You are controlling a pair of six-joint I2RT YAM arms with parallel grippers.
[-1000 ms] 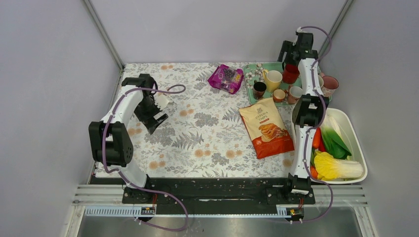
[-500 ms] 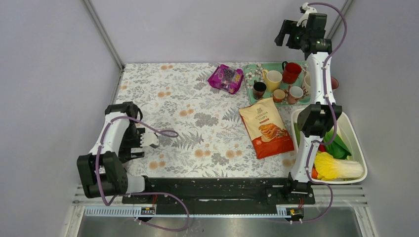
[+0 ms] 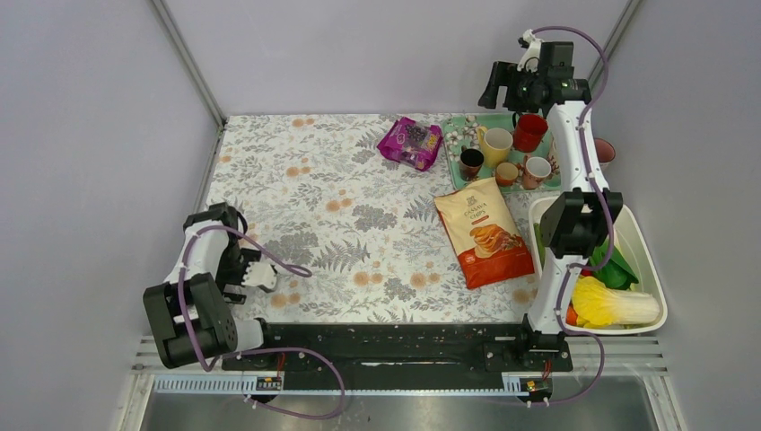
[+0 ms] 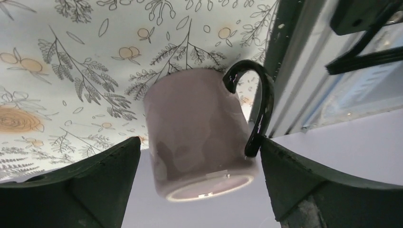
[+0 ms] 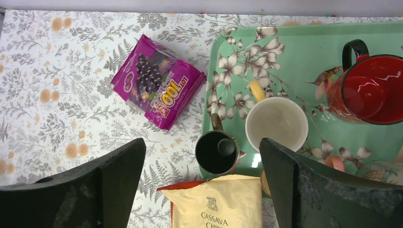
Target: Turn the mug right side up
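Note:
The mug (image 4: 199, 137) is pale lilac with a black handle (image 4: 261, 104). It sits between my left gripper's (image 4: 200, 140) fingers with its base facing the wrist camera and its mouth turned away. Both fingers are wide open around it, the right one at the handle. In the top view the mug (image 3: 264, 275) and the left gripper (image 3: 251, 272) are low at the table's near-left corner. My right gripper (image 3: 500, 88) is open and empty, high above the green tray (image 5: 304, 42).
The tray holds a yellow mug (image 5: 276, 123), a red mug (image 5: 370, 92), a dark cup (image 5: 216, 152) and smaller cups. A purple snack pack (image 3: 411, 142) and a cassava chips bag (image 3: 485, 232) lie mid-table. A white bin (image 3: 648, 260) of vegetables stands right. The table's front rail (image 4: 280, 57) is close to the mug.
My left arm moved, open and empty, from the left middle of the table to the mug at the near-left corner. My right gripper lifted off the tray area and swung left above it.

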